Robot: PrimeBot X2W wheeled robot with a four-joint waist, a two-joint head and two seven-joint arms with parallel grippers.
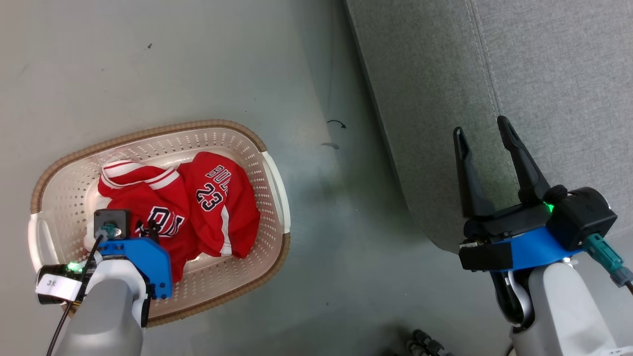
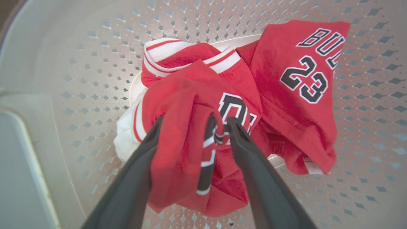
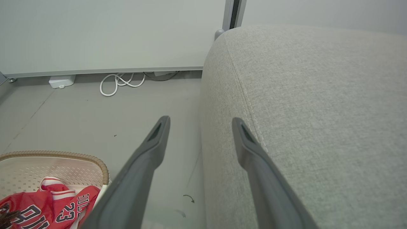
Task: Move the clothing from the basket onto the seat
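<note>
we see crumpled red basketball garments (image 1: 217, 207) with white trim heaped in the cream perforated plastic basket (image 1: 237, 153), left of the grey fabric seat (image 1: 544, 74).

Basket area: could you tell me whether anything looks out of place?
Nothing looks damaged or spilled. The clothing lies crumpled inside the basket; a small dark curled mark shows on the floor nearby.

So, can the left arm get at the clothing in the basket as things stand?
Probably yes: the left arm reaches down into the basket, its open jaws either side of a raised fold of the clothing. Nothing covers the clothing or blocks the way.
</note>
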